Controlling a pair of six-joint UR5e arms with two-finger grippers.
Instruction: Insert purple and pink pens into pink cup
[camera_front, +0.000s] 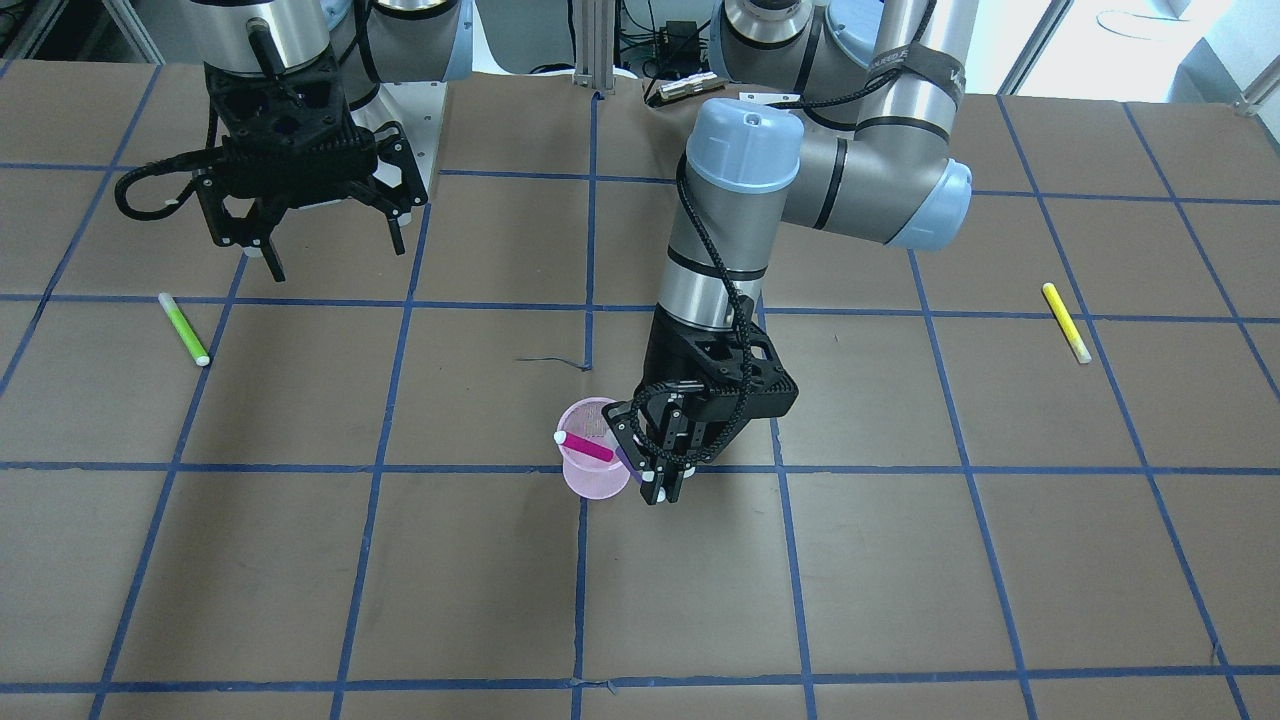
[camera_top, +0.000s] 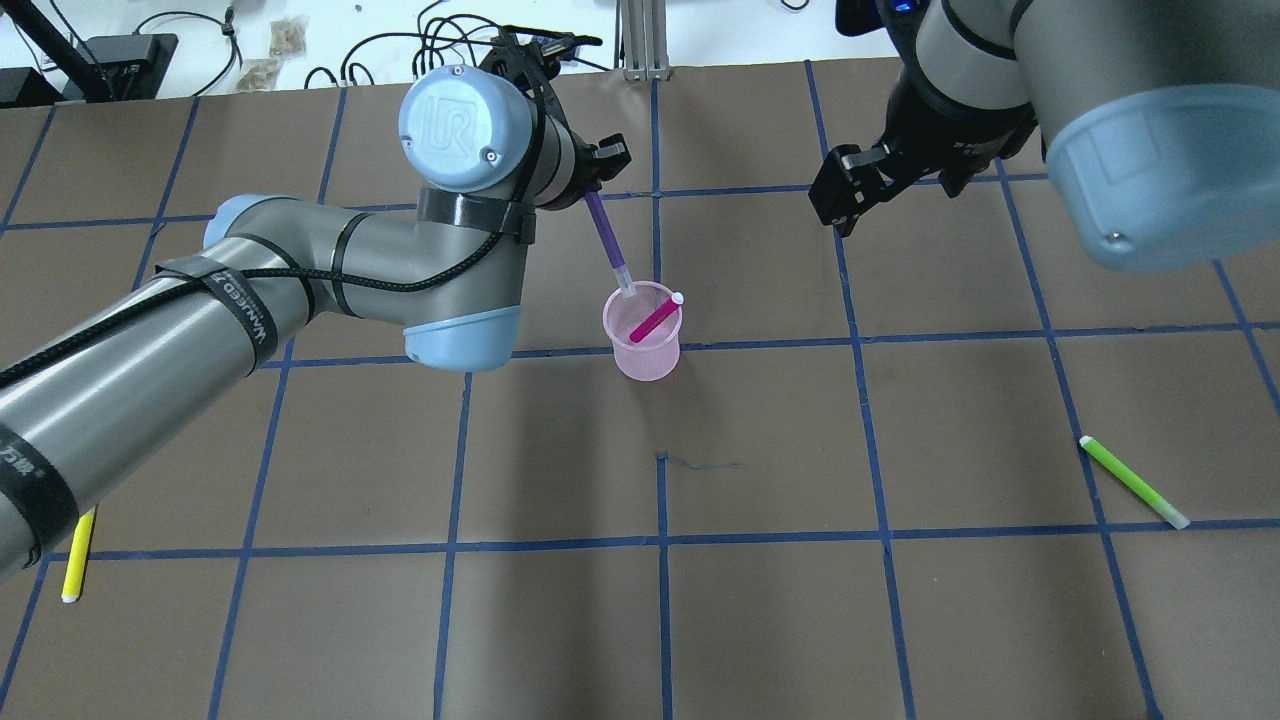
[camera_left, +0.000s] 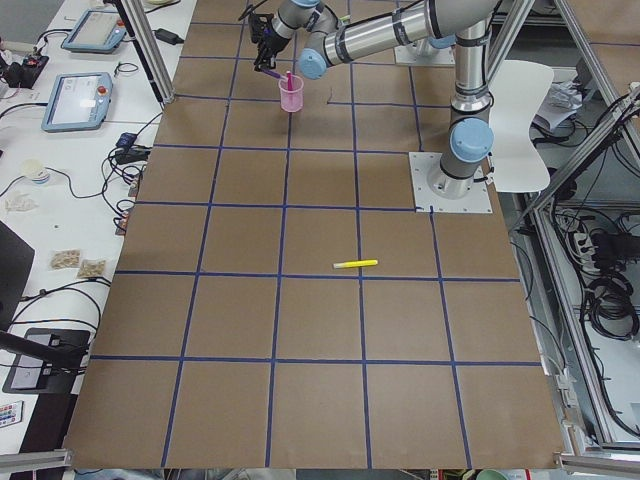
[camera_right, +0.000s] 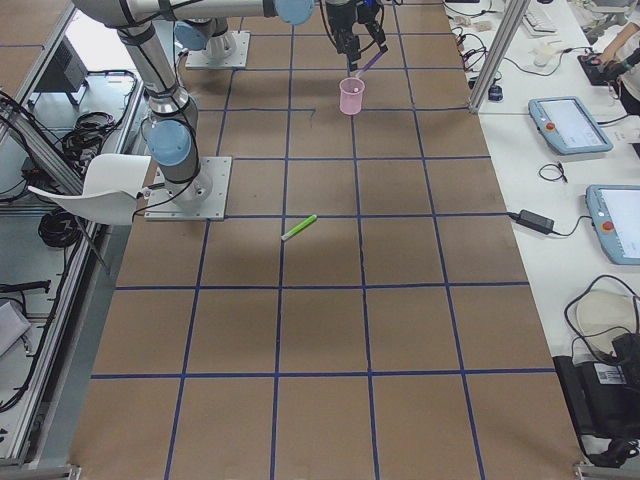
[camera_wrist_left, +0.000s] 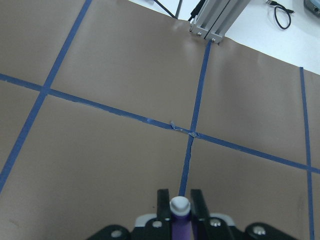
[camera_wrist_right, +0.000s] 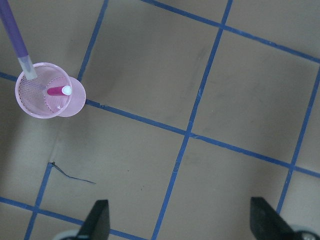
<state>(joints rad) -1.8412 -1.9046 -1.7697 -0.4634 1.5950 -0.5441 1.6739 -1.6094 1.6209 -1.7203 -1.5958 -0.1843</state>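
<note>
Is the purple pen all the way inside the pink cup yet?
Not yet. The purple pen is slanted, only its tip at the pink cup rim, with the left hand shut on its other end.

Green pen (camera_top: 1134, 482) and yellow pen (camera_top: 78, 553) — well apart on the gridded table (camera_top: 760, 600)

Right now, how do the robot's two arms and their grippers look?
Both arms are silver-grey tubes with pale blue joint caps; one cap bears a UR logo. The left arm carries black straps and a braided black cable. The left gripper and right gripper are black, skeletal, two-fingered, with black fingertips.
</note>
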